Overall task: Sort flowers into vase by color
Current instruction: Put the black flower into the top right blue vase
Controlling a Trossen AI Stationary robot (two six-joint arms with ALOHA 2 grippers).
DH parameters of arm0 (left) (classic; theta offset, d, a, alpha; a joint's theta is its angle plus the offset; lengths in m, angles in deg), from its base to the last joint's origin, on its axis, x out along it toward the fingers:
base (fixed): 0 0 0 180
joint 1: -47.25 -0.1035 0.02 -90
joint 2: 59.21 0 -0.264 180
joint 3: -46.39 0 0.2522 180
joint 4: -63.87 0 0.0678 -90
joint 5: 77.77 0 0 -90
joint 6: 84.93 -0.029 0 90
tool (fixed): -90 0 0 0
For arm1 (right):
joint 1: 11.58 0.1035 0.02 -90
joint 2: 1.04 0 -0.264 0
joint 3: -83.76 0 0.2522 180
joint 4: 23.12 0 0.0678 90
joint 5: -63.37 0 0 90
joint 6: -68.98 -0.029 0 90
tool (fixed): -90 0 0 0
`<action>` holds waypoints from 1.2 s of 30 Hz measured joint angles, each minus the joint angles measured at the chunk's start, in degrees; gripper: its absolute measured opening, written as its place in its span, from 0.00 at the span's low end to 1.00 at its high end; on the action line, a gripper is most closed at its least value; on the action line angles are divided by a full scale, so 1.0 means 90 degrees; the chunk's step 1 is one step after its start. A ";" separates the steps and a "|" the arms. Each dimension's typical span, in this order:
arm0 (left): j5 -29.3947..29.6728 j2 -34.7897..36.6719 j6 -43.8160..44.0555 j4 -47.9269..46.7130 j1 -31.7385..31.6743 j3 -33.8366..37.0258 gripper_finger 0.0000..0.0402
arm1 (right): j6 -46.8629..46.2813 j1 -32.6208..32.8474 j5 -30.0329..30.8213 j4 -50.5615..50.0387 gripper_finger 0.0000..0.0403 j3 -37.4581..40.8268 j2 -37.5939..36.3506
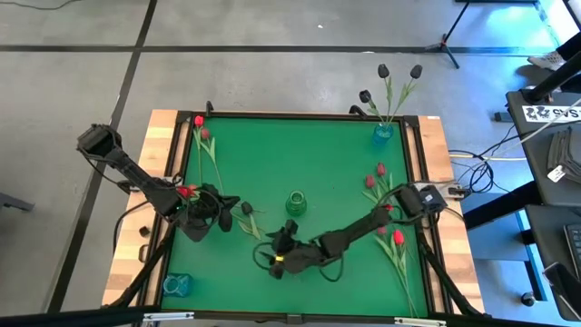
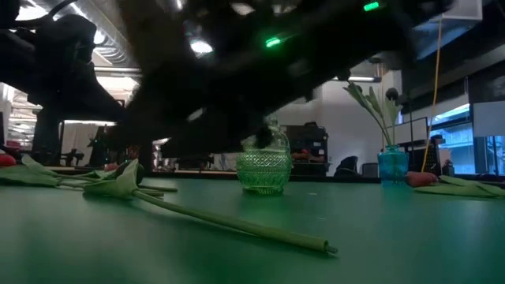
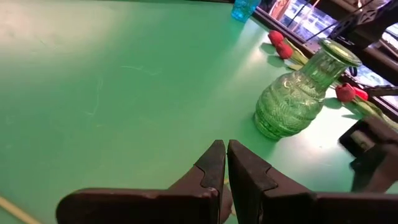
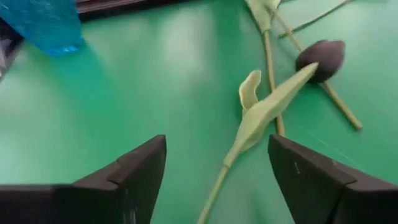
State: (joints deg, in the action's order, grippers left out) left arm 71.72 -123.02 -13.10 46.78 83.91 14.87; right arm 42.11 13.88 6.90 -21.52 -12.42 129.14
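A black tulip (image 1: pixel 247 209) lies on the green table, its head (image 4: pixel 320 59) and pale leaf (image 4: pixel 267 109) ahead of my right gripper (image 4: pixel 216 142). That gripper (image 1: pixel 274 259) is open, low over the table, with a finger on either side of the stem's lower end (image 4: pixel 211 196), not touching it. The same stem (image 2: pixel 237 225) lies across the foreground of the low view. My left gripper (image 3: pixel 226 155) is shut and empty, left of the tulip (image 1: pixel 231 202), pointing at the green glass vase (image 3: pixel 292 96). A blue vase (image 1: pixel 382 134) at the far right holds three black tulips.
Red tulips lie near the far left corner (image 1: pixel 200 127), by the left arm (image 1: pixel 186 191) and along the right side (image 1: pixel 377 177) (image 1: pixel 397 238). A second blue vase (image 1: pixel 177 284) stands at the near left corner. The green vase (image 1: pixel 295 202) stands mid-table between the arms.
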 joint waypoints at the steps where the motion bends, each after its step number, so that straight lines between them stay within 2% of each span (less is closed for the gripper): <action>1: 0.0001 0.0000 0.0002 -0.0042 0.0000 0.0000 0.04 | -0.0014 -0.0042 -0.0022 -0.0248 0.71 -0.0165 0.0099; 6: -0.0003 -0.0082 0.0106 -0.0058 0.0000 -0.0003 0.04 | -0.0762 -0.0270 -0.0041 -0.1404 0.66 -0.0750 0.0416; 15: 0.0111 -0.0527 0.0365 -0.0068 -0.0210 0.0000 0.04 | -0.0699 -0.0335 -0.0754 -0.1506 0.46 -0.0948 0.0448; 21: 0.0115 -0.0807 0.0621 -0.0020 -0.0336 0.0000 0.04 | -0.0267 -0.0326 -0.0786 -0.1565 0.28 -0.0953 0.0555; 28: 0.0118 -0.0844 0.0673 -0.0005 -0.0335 0.0000 0.04 | -0.0137 -0.0338 -0.0618 -0.1600 0.03 -0.0955 0.0560; 32: 0.0093 -0.0689 0.0563 -0.0188 -0.0224 0.0000 0.04 | -0.0143 -0.0322 -0.0576 -0.1648 0.04 -0.0942 0.0478; 36: 0.0087 -0.0077 0.0419 -0.0766 -0.0032 0.0000 0.04 | 0.0022 -0.0262 -0.0567 -0.1856 0.02 -0.0927 0.0002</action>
State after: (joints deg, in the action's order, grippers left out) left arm 72.50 -123.71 -9.32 39.88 83.62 14.87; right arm 42.31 11.52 1.79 -38.22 -20.76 129.15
